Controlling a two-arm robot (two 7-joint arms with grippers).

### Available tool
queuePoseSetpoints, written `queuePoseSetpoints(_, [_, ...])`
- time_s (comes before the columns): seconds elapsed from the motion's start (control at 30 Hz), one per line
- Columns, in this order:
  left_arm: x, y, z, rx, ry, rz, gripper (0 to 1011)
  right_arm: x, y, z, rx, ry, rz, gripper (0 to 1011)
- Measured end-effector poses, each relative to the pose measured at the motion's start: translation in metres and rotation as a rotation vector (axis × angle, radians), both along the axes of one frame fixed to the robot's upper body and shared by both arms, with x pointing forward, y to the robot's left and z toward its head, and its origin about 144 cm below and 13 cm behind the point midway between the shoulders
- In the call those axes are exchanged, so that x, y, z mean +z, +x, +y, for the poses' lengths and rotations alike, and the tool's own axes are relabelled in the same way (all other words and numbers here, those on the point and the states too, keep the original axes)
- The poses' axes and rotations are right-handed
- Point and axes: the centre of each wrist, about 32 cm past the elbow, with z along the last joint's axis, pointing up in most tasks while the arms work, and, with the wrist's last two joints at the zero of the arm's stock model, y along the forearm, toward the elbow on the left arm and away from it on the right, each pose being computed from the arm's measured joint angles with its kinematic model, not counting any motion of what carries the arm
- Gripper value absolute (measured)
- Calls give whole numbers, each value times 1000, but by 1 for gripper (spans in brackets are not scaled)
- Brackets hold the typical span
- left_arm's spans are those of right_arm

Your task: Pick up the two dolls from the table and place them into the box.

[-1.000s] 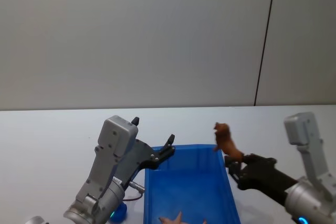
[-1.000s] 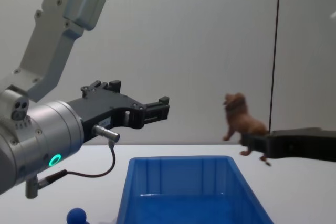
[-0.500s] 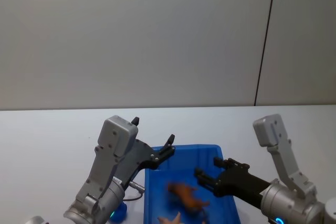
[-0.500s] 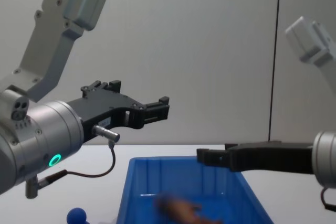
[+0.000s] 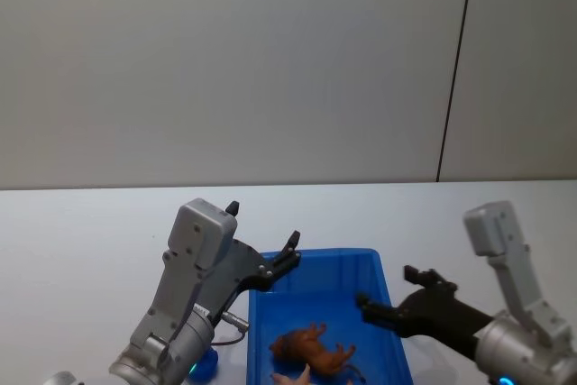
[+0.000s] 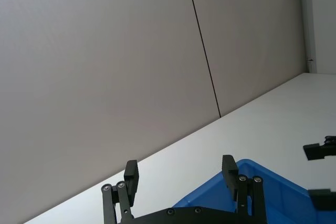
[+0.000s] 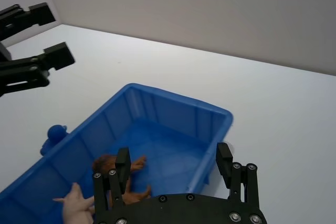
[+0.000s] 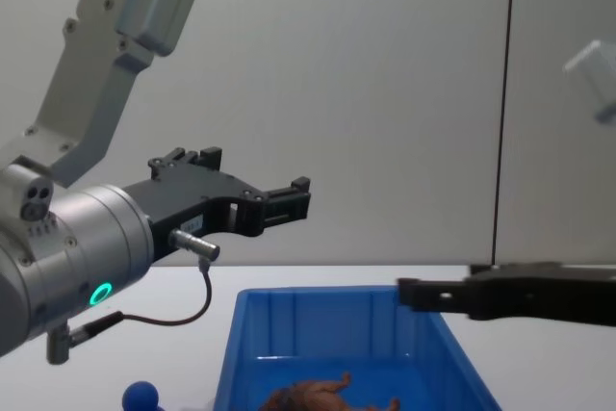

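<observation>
The brown lion doll (image 5: 311, 346) lies on its side on the floor of the blue box (image 5: 315, 254), free of both grippers. It also shows as the lion (image 7: 118, 174) and the lion (image 8: 313, 397). The dark-blue doll (image 8: 141, 395) stands on the white table (image 5: 90, 241) just left of the box, partly hidden by my left arm. My right gripper (image 5: 386, 286) hangs open and empty over the box's right rim. My left gripper (image 5: 262, 224) is open and empty, held above the box's far left corner.
A pale pink star-shaped toy (image 5: 293, 376) lies in the box beside the lion. The white table stretches wide on both sides and behind the box. A grey wall with a dark vertical seam (image 5: 455, 69) stands at the back.
The lion left my right gripper and dropped into the box, settling on its side. The right gripper opened, passed low over the box, then drew back to the right. The left arm stayed still.
</observation>
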Motion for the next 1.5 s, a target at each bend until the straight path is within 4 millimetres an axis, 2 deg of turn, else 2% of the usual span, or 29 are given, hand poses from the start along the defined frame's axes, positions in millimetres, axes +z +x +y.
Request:
queuePoseSetpoints(0.33, [0,0,0,0,0,0,1002,-4,-11,-29,-78,-13,-21,1001])
queuePoseSetpoints(0.73, [1,-2,3,5,21,3,1003,-5,-19,-45,-119,-21,-33,1001])
queuePoseSetpoints(1.03, [0,-12,19,29,65,17,1002,-6,-21,-50,-132,-24,-36,1001])
queuePoseSetpoints(1.5, [-22,-34,52,86,73,82,1002,-6,-23,-53,-141,-26,-39,1001])
